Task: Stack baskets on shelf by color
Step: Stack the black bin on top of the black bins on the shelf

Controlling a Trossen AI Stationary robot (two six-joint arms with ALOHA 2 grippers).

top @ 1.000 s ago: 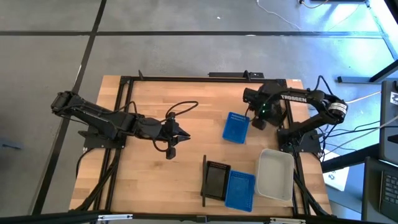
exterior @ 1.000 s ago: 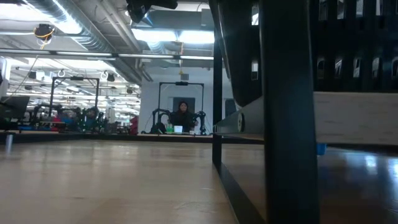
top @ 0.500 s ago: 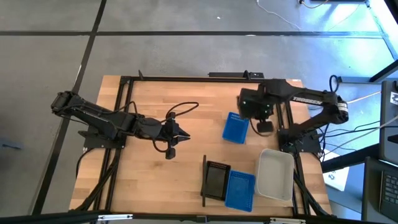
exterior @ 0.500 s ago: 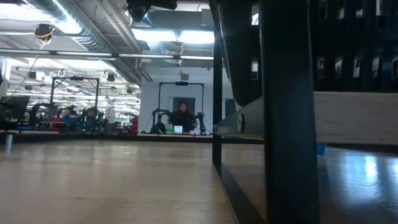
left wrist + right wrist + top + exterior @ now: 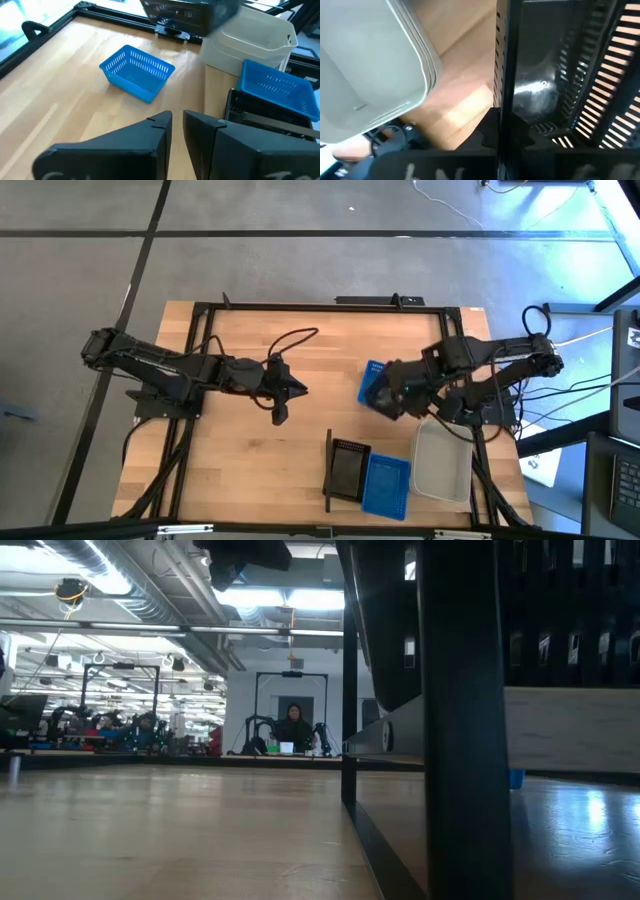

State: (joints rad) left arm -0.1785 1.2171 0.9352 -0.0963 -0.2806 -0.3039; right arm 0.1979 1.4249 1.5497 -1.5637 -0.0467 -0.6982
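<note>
My right gripper point(image 5: 396, 394) is shut on a black slotted basket point(image 5: 570, 85) and hovers over the near right side of a lone blue basket point(image 5: 372, 380) that rests on its base on the table. The same blue basket point(image 5: 137, 72) shows in the left wrist view. On the shelf point(image 5: 570, 730), next to its black upright bar point(image 5: 328, 470), stand a black basket point(image 5: 348, 470), a blue basket point(image 5: 386, 485) and a white tub point(image 5: 442, 460). My left gripper point(image 5: 280, 402) waits shut above the table's middle. My right gripper holds the black basket by the top edge of one wall point(image 5: 502, 95), which runs straight out from between the fingers, with the basket's inside to one side. The fingers are dark against the basket, so the kind of hold does not show. The basket is lifted clear of the table.
A black metal frame point(image 5: 300, 307) runs round the tabletop, and the shelf's post point(image 5: 460, 720) stands close in the low view. Bare wood lies between the left gripper and the lone blue basket. A person point(image 5: 294, 725) sits far behind the table.
My right gripper has swung with the black basket from the far right part of the table toward the near edge and the left, ending over the lone blue basket. My left gripper has shifted a little toward the far edge.
</note>
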